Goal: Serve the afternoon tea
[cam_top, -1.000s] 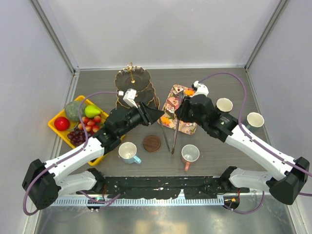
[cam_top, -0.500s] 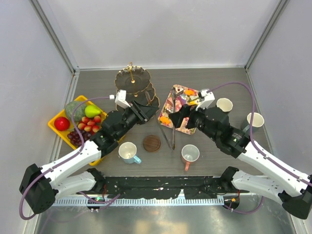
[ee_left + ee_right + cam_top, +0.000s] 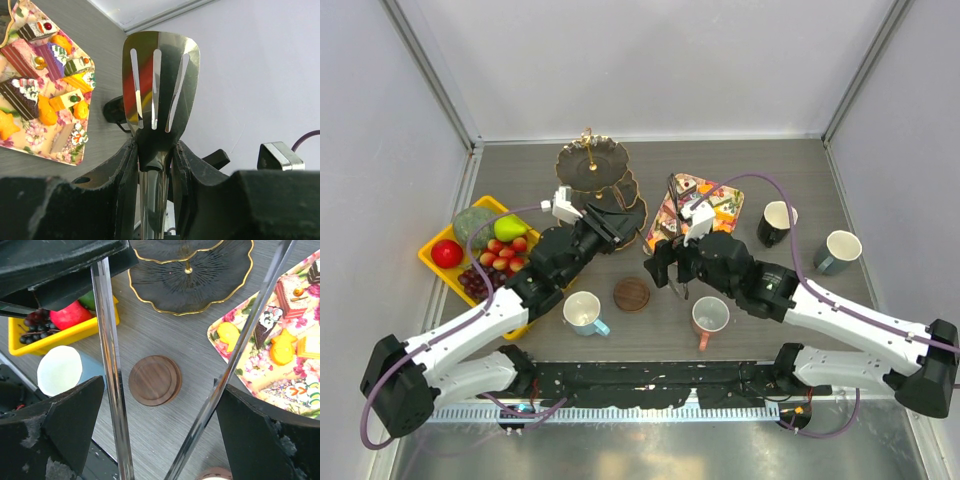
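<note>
Grips slotted steel spatula [image 3: 160,75] in left pincer [image 3: 154,150], holds sprung-open steel tongs [image 3: 107,365] in wide-spread right pincer [image 3: 161,382]. Seems pick-up stage: needs tongs lowered onto small orange pastry [image 3: 282,347] on floral tray [image 3: 257,382] at bench's one o'clock, bound for dark scalloped stand [image 3: 605,165] at eleven

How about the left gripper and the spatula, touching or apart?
Touching. The left wrist view shows the spatula pinched between the fingers of the left gripper.
</note>
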Robot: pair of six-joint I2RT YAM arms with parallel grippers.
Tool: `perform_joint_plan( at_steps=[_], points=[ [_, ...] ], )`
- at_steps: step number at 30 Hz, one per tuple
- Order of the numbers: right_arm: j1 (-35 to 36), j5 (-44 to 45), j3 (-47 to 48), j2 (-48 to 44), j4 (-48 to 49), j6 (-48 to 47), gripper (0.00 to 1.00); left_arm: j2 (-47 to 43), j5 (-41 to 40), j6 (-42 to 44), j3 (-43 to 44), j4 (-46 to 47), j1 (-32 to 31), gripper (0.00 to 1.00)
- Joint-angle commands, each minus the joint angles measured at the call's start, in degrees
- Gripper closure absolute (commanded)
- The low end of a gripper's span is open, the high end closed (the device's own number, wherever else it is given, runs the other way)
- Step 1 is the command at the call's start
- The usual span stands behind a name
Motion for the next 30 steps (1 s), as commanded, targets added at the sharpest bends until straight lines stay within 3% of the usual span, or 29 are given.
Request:
perform_joint_plan(
  at_steps=[1,3,13,15,19,20,22,30],
  points=[
    [1.3,4.7,4.3,1.6,-0.5,-2.1,0.02,0.5,-0.6,-2.9,1.3,3.7,-0.3,0.86],
    [1.8,5.4,4.8,2.6,-0.6,-2.7,0.0,0.7,-0.3,-2.9,1.5,3.7,-0.2,0.86],
    [4.9,10.8,9.0,7.0,-3.5,-5.3,0.17,1.0,-0.2,-3.1,1.8,1.5,-0.3,0.86],
    [4.9,11.3,9.5,7.6,-4.1,-5.5,0.23,0.7,-0.2,-2.8,2.1,1.0,-0.3,0.86],
    [5.0,10.6,9.6,7.5,-4.1,-5.4,0.48,0.3,-0.1,-1.9,2.6,-0.3,-0.3,0.82],
    [5.0,10.4,9.6,7.4,-4.1,-5.3,0.49,0.5,0.0,-1.9,2.5,-0.5,-0.3,0.81],
    [5.0,9.6,9.6,7.4,-4.1,-5.3,0.53,0.6,0.6,-1.7,2.5,-0.5,-0.3,0.76],
    [5.0,10.0,9.6,6.2,-4.0,-5.3,0.61,-1.0,1.0,-0.6,1.7,-2.7,-0.3,0.28]
  ],
)
